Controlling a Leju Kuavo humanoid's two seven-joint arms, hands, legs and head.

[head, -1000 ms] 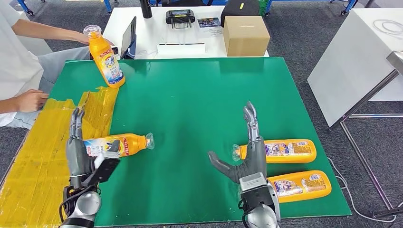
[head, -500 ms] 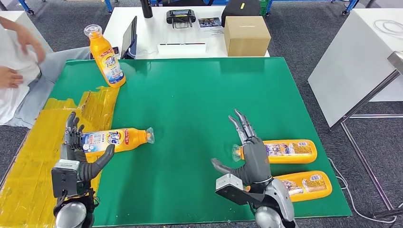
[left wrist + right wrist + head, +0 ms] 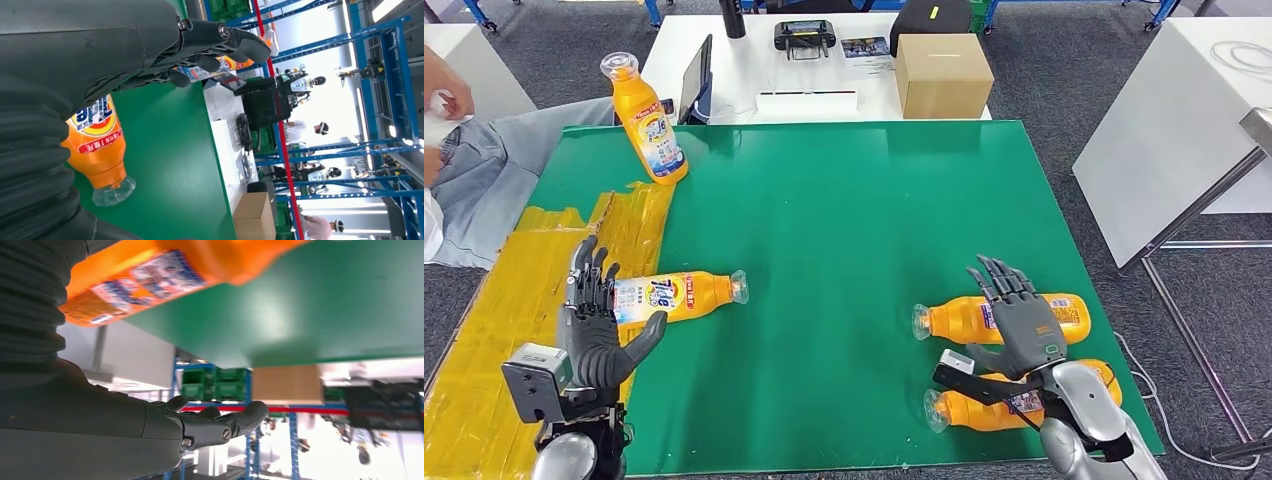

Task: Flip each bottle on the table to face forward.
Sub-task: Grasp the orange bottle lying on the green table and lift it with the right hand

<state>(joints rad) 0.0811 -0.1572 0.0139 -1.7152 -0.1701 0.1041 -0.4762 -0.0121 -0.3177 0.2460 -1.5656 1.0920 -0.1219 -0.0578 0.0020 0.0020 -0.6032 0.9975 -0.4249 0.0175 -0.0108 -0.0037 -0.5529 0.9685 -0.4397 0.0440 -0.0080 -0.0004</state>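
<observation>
Head view shows the left hand (image 3: 596, 325) with fingers apart, holding nothing, its fingertips well above the level of a lying orange bottle (image 3: 676, 295) whose blue-lettered label I can't quite read. Over on the right, the right hand (image 3: 1022, 325) hovers spread and empty over two more lying bottles (image 3: 964, 320) (image 3: 984, 408). A fourth bottle (image 3: 646, 120) stands upright at the far left corner of the green table (image 3: 844, 200), where a person's knee (image 3: 474, 185) shows
</observation>
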